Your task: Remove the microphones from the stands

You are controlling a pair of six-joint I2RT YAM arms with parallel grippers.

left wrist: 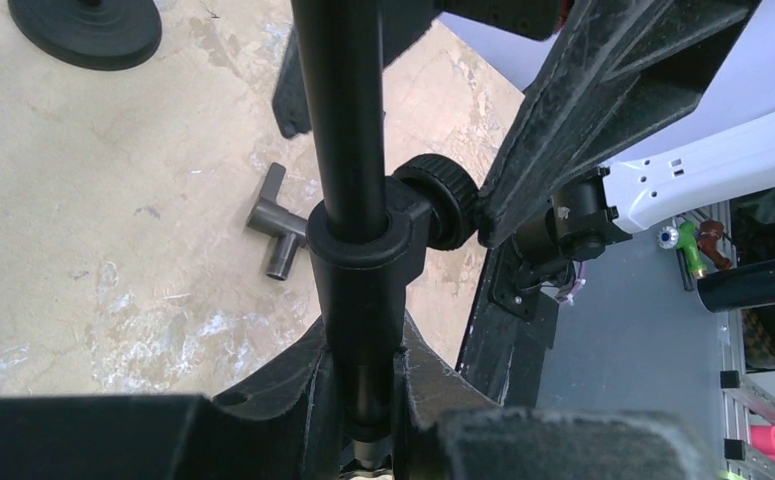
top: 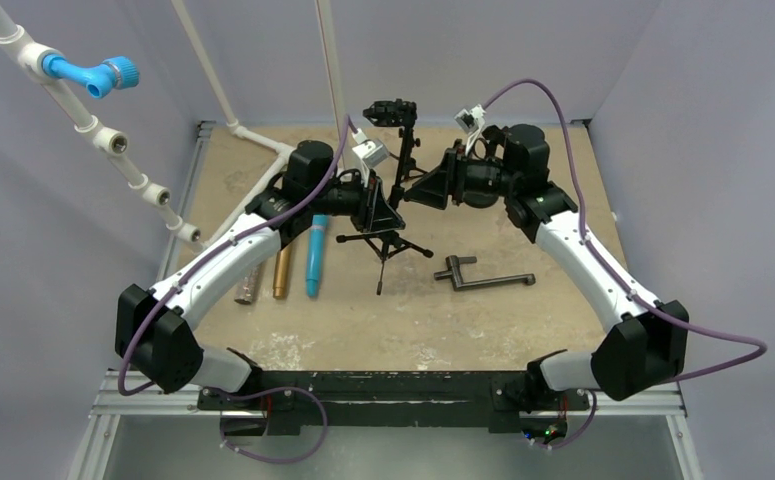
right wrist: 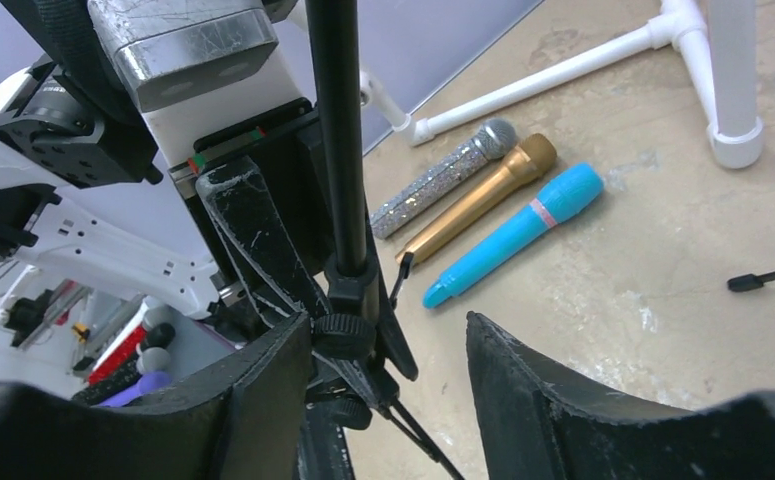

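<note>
three microphones lie side by side on the counter (top: 413,320), at about 9 o'clock from the feet of the stand (top: 400,175) in the top view: a silver glitter microphone (top: 249,285) outermost, a gold microphone (top: 283,272) in the middle, and a blue microphone (top: 317,258) nearest the stand. their long axes run roughly 12 to 6. in the right wrist view the same three, silver (right wrist: 443,178), gold (right wrist: 483,196) and blue (right wrist: 518,232), lie close together and parallel. the stand is a black tripod, upright near the counter's middle, with a black head (top: 391,110) at the top of its pole; cannot tell from these views whether that head holds anything. the left pincer (top: 381,212) comes in from 9 o'clock, low on the pole. in the left wrist view the left pincer (left wrist: 363,380) is pressed together on the stand's tube (left wrist: 338,120), just below a clamp collar with a ribbed knob (left wrist: 448,205). the right pincer (top: 415,193) comes in from 3 o'clock a little higher on the pole. in its own view the right pincer (right wrist: 388,340) is spread wide. the pole (right wrist: 335,130) and its knob (right wrist: 343,325) sit against the left-hand finger and well apart from the other finger. a dark t-shaped bar (top: 483,278) lies flat at 4 o'clock from the tripod feet. a white pipe frame (top: 263,140) crosses the far left of the counter, toward 10 o'clock.
</note>
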